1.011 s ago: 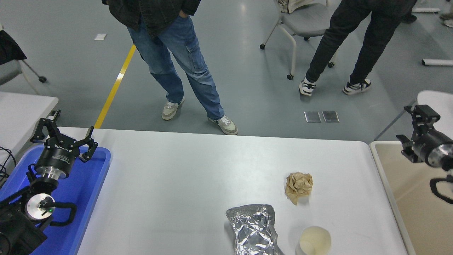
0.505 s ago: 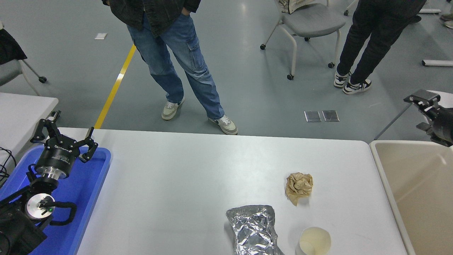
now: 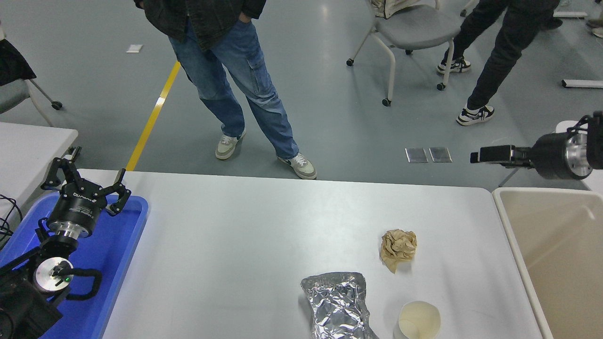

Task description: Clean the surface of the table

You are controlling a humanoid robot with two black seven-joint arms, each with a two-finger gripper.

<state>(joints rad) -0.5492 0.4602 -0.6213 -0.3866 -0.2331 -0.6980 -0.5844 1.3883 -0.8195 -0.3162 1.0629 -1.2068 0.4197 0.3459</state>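
Note:
The table surface (image 3: 245, 230) is a wide white-grey top. On its right half lie a crumpled brown paper ball (image 3: 398, 247), a crinkled silver foil bag (image 3: 337, 303) and an upright paper cup (image 3: 418, 321) at the front edge. My right gripper (image 3: 490, 155) comes in from the right edge, turned sideways and pointing left. It hovers above the table's far right corner, well away from the litter. My left gripper (image 3: 85, 181) is parked open and holding nothing over the blue tray (image 3: 120, 245) at the lower left.
A beige bin (image 3: 556, 263) stands against the table's right end. Beyond the far edge one person in jeans (image 3: 235, 80) stands; another in black trousers (image 3: 499, 52) walks near a grey wheeled chair (image 3: 410, 33). A smaller white table (image 3: 28, 146) is at the left.
My right gripper has swung up from over the bin and turned to point left, slanting down, above the table's far right corner. The person in black trousers has stepped away. The left arm has not moved.

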